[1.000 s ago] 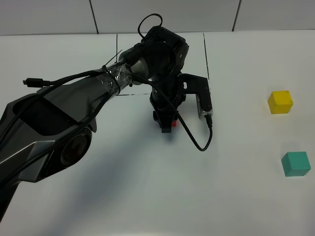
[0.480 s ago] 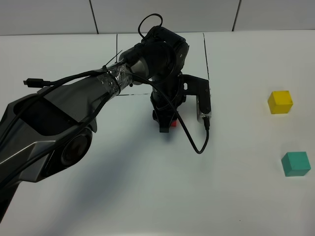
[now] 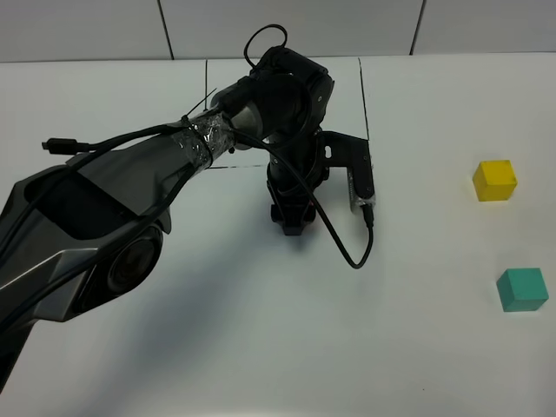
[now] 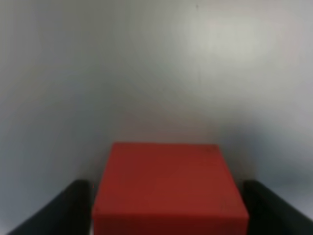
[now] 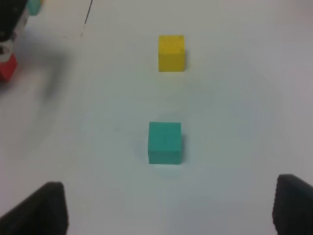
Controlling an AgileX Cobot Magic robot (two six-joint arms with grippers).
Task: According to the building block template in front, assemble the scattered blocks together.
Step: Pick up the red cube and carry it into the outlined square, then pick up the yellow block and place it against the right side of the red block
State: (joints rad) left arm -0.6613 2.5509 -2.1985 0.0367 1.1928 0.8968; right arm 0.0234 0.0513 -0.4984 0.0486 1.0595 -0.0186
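Note:
A red block (image 4: 168, 186) rests on the white table between the fingers of my left gripper (image 4: 166, 196). The jaws are open, with a thin gap on each side of the cube. In the exterior view the left gripper (image 3: 291, 219) points straight down and hides the red block. The yellow block (image 3: 495, 180) and the teal block (image 3: 522, 288) sit apart at the right. Both lie ahead of my open, empty right gripper (image 5: 171, 210), yellow (image 5: 171, 53) beyond teal (image 5: 165, 143). The left arm covers the template; only its black frame line (image 3: 364, 95) shows.
The left arm's grey link (image 3: 95, 217) slants across the left half of the table. A black cable (image 3: 352, 252) loops down beside the left gripper. The red block's edge (image 5: 6, 68) shows at the side of the right wrist view.
The red patch that showed under the left gripper in the exterior view is now covered by it. The cable loop shifted slightly. The yellow and teal blocks have not moved.

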